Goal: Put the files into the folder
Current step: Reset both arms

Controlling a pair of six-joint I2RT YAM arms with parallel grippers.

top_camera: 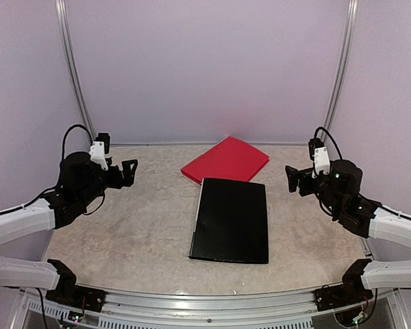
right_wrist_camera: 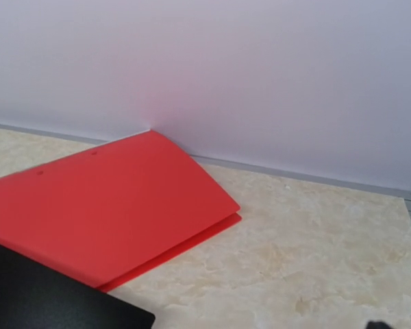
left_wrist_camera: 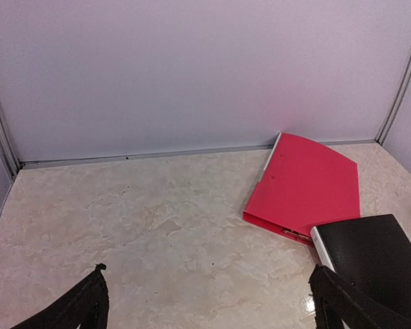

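i see one thin white edge (top_camera: 196, 218) along the left side of one black folder (top_camera: 233, 219) at frame centre, possibly the files inside. the black folder overlaps one red folder (top_camera: 226, 161) just above it. left gripper (top_camera: 131, 173) and right gripper (top_camera: 289, 179) both have their fingers spread wide.

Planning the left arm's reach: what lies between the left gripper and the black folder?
Only bare table separates the left gripper from the black folder, clearest in the top view; the red folder sits farther back.
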